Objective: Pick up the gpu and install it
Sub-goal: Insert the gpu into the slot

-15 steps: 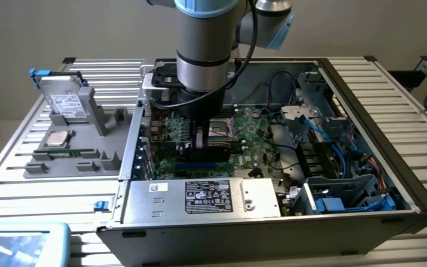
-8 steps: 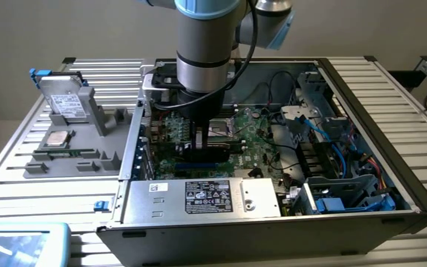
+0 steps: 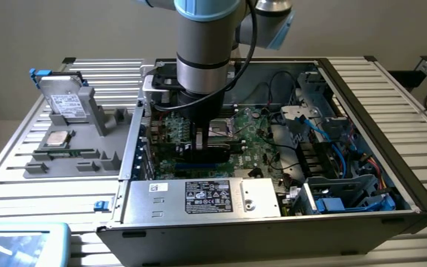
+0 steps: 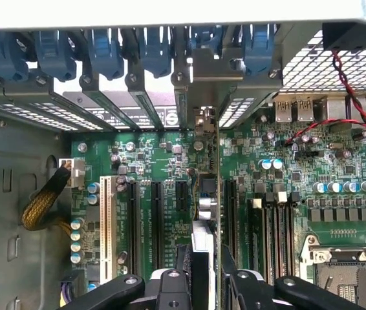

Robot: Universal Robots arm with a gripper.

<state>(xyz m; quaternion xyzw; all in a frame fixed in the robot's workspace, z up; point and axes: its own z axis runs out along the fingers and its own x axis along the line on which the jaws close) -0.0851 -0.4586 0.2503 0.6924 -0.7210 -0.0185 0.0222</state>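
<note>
My gripper point(image 3: 204, 146) is down inside the open computer case point(image 3: 413, 194), shut on the gpu point(image 3: 224, 149), which shows as a dark card just above the green motherboard point(image 3: 254, 153). In the wrist view the gpu point(image 4: 210, 194) is seen edge-on, standing upright between my two black fingers point(image 4: 186, 261), with the gripper point(image 4: 207, 265) clamped near its middle. Its silver end bracket point(image 4: 214, 68) lies against the case's rear slot openings. The card stands in line with one of the long black expansion slots point(image 4: 227, 219). Whether its edge is seated in the slot I cannot tell.
A silver power supply point(image 3: 198, 197) sits along the case's near side in the exterior view. A grey parts tray point(image 3: 109, 161) at the exterior view's left holds a hard drive point(image 3: 66, 103) and a memory stick point(image 3: 65, 150). Blue slot clips point(image 4: 105, 48), red and black wires point(image 4: 338, 123) and a yellow braided cable point(image 4: 44, 200) show in the wrist view.
</note>
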